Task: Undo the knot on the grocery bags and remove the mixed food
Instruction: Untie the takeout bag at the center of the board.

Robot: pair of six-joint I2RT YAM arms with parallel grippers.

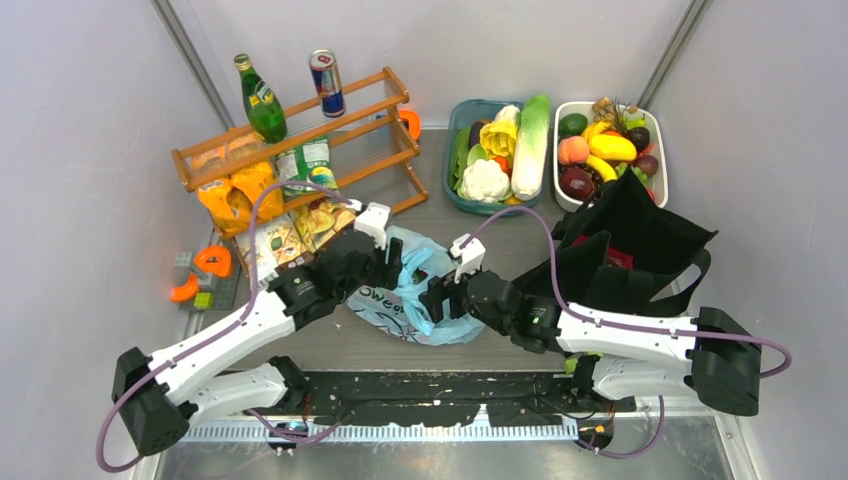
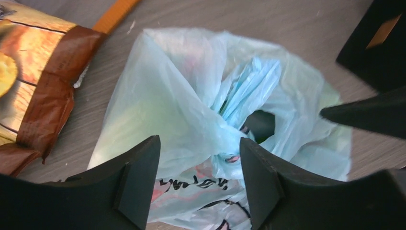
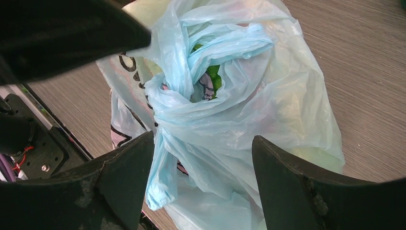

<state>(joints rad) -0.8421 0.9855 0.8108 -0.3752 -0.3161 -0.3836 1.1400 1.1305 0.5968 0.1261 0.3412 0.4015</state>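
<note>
Both claws stand with jaws apart and nothing held. The left claw (image 2: 198, 143) straddles loose plastic on the far-left side of the blue plastic bag (image 1: 398, 305), and the right claw (image 3: 203, 143) gapes wide over its near-right side. Between them the knot (image 3: 163, 120) sits on top of the bag, a twisted bunch of handles that looks not yet undone, with some green food (image 3: 213, 76) showing through the gap beside it. I judge the two come at it from opposite sides so each can draw a handle its own way. Room is tight: the claws nearly meet over the bag, crisp packets (image 1: 290, 238) lie just left, and the black tote (image 1: 630, 250) stands to the right. Bare table (image 1: 440, 215) opens on the far side.
</note>
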